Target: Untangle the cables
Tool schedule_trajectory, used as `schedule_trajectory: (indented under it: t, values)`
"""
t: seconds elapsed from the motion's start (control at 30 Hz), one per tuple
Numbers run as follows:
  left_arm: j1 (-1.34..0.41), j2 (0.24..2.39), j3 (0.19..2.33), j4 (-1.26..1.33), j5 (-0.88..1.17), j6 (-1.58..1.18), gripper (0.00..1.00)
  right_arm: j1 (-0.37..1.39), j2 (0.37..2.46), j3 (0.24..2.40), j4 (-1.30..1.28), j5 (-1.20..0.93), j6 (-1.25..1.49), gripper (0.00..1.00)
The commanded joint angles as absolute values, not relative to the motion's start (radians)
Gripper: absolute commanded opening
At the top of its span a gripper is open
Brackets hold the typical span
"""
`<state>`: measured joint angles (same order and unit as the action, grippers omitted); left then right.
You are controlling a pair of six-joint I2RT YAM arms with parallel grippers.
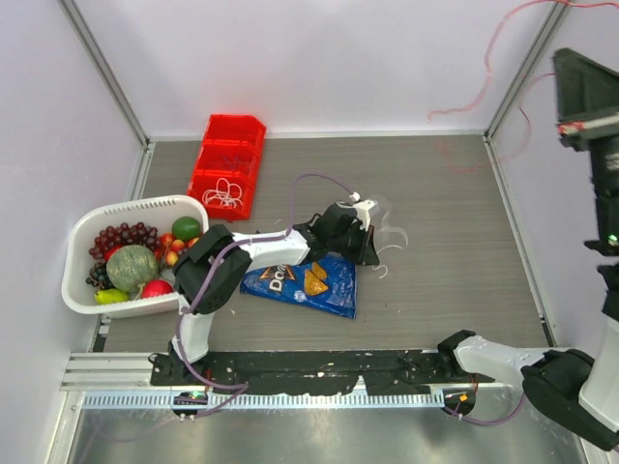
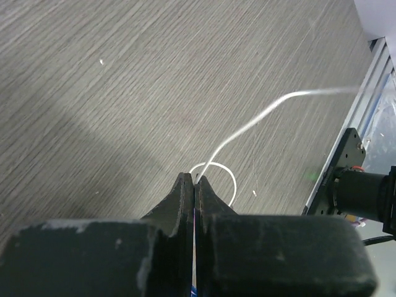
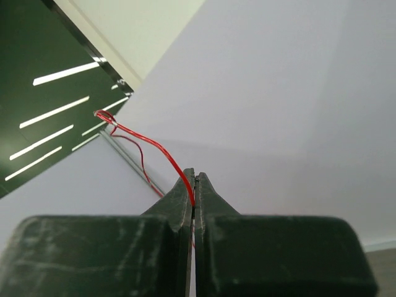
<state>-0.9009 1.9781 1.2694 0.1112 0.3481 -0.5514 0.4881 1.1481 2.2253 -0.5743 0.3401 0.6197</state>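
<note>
Cable in each grip: my left pincer point(image 2: 195, 180) is closed tight on a thin white cable point(image 2: 260, 117). It leaves my fingertips low in the centre of the left wrist view and curls into one small loop over the grey table point(image 2: 93, 124). From there it sweeps up to the right edge of the frame. A sliver of blue shows in the slit between those fingers, and I cannot tell what it is.

My right pincer point(image 3: 195, 179) is closed as well, pinching a red cable point(image 3: 151, 145). That cable climbs from the tips toward the upper left of the right wrist view and doubles back in a small loop against the dark green panel.

In the top view, my left arm reaches to mid-frame just above the blue chip bag point(image 1: 305, 282). More white loops point(image 1: 224, 193) lie inside the red bin point(image 1: 232, 135) at upper left of centre, and a white basket point(image 1: 135, 203) of fruit sits at the left edge
</note>
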Motion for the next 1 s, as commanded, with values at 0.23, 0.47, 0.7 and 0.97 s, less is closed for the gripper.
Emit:
schedule_trajectory:
  t: [0.23, 0.47, 0.7, 0.97]
  values:
    - [-0.899, 2.042, 1.33, 0.058, 0.414, -0.568, 0.0, 0.489, 1.137, 2.283, -0.491, 0.466, 0.515, 0.01]
    - [-0.93, 2.046, 1.553, -0.23, 0.287, -0.462, 0.06, 0.489, 1.072, 2.07, -0.506, 0.471, 0.541, 0.01]
    - [-1.023, 2.063, 1.913, -0.647, -0.243, -0.249, 0.53, 0.489, 1.023, 1.928, -0.63, 0.523, 0.557, 0.01]
    - [-1.052, 2.056, 1.919, -0.761, -0.445, -0.161, 0.77, 0.489, 1.011, 1.916, -0.653, 0.58, 0.523, 0.01]
